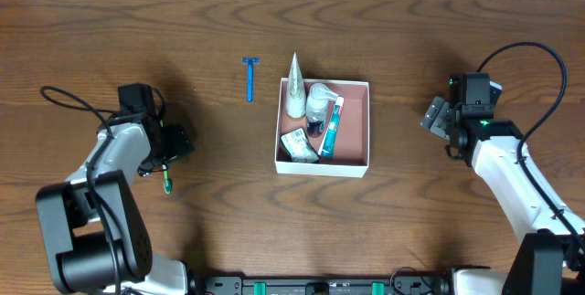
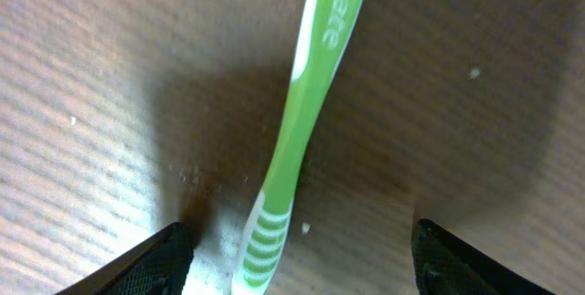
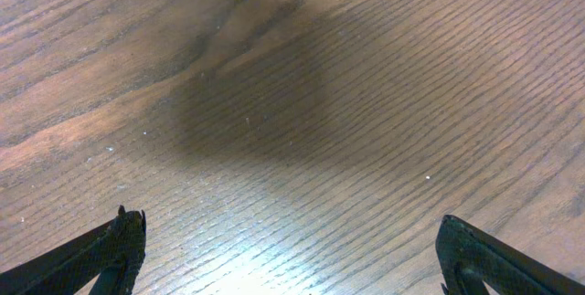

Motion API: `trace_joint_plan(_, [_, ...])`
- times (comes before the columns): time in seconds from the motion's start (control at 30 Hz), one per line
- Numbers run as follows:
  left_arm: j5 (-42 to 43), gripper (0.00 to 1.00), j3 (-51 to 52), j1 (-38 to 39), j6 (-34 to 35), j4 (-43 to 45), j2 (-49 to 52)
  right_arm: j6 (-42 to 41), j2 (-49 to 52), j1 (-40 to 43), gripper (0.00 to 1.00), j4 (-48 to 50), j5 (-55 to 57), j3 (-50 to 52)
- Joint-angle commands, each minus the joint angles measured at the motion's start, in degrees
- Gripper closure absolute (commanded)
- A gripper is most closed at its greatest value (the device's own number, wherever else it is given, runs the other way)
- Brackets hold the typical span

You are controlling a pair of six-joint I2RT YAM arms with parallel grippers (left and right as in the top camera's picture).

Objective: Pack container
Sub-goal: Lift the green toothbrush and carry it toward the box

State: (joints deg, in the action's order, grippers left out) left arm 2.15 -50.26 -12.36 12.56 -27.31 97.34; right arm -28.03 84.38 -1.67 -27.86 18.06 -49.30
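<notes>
Inside the square white-walled, pinkish-floored container [image 1: 355,121] only a strip along the right wall is bare; a white cone tube [image 1: 293,85], clear bottle [image 1: 317,103] and teal toothbrush [image 1: 334,126] crowd the rest. A blue plastic razor [image 1: 249,78] lies on the wooden counter [image 1: 183,30] to its left. A green toothbrush [image 2: 292,140] lies between the spread fingers [image 2: 169,254] of the left gripper [image 2: 297,254].

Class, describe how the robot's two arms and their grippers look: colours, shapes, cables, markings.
Both the left arm and right arm have white, rounded link shells with black joints and black wrist blocks. A thin black cable loops from each wrist. The left gripper and right gripper have black, pointed fingers. No markings are readable.
</notes>
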Motion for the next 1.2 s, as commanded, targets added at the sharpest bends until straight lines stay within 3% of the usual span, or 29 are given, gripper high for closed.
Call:
trace_joint_plan(0.0, [2.27,0.23,0.7,-0.15,-2.03,0.66,3.74,-0.2,-0.04,0.22,0.01,-0.11,1.36,-0.11])
trace_joint_plan(0.2, [2.4,0.27,0.7,-0.15,-2.01,0.9,5.79,-0.2,-0.04,0.22,0.01,-0.09,1.36,-0.11])
trace_joint_plan(0.33, [2.86,0.7,0.7,-0.15,-1.33,0.76,5.79,-0.2,-0.04,0.22,0.01,-0.11,1.36,-0.11])
trace_joint_plan(0.43, [3.28,0.85,0.7,-0.15,0.09,0.48,5.79,-0.2,-0.04,0.22,0.01,-0.11,1.36,-0.11])
trace_joint_plan(0.53, [4.02,0.94,0.7,-0.04,0.85,-0.09,5.79,-0.2,-0.04,0.22,0.01,-0.11,1.36,-0.11])
trace_joint_plan(0.9, [12.5,0.94,-4.9,3.34,1.25,-6.6,1.79,-0.2,-0.04,0.22,0.01,-0.09,1.36,-0.11])
trace_joint_plan(1.17, [14.34,0.94,-16.41,14.97,1.22,-14.97,-11.17,-0.2,-0.04,0.22,0.01,-0.11,1.36,-0.11])
